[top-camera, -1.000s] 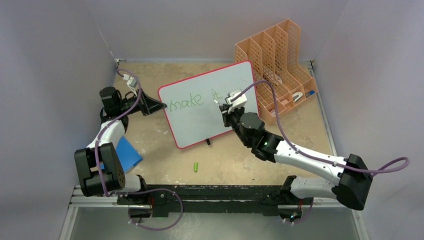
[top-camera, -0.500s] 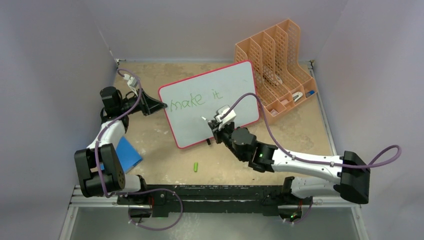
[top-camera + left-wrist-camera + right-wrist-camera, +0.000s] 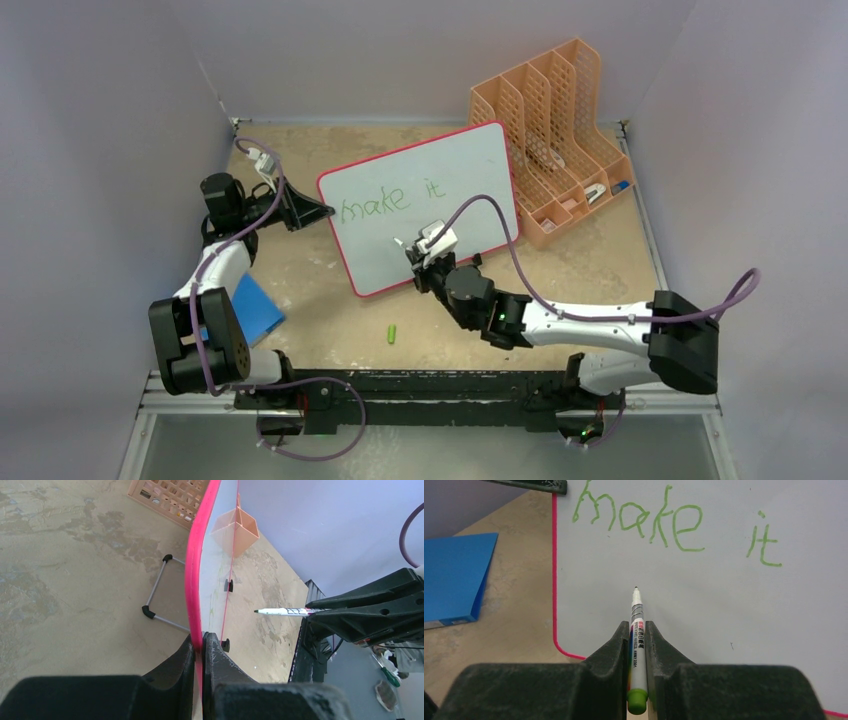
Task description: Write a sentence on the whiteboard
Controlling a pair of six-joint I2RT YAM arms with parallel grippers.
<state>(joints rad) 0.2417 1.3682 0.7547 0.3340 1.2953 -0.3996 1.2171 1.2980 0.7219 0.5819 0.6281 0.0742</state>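
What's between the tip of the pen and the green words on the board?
Only bare whiteboard. The right wrist view shows the pen pointing at a blank patch below the green words.

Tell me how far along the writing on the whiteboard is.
Done: the green words "make it" run along the top of the whiteboard. In hand: the right tool grips the marker, tip aimed at the blank area below, still well off the surface; the left tool clamps the board's pink rim. Left: the rest of the sentence; nothing is written lower down yet.
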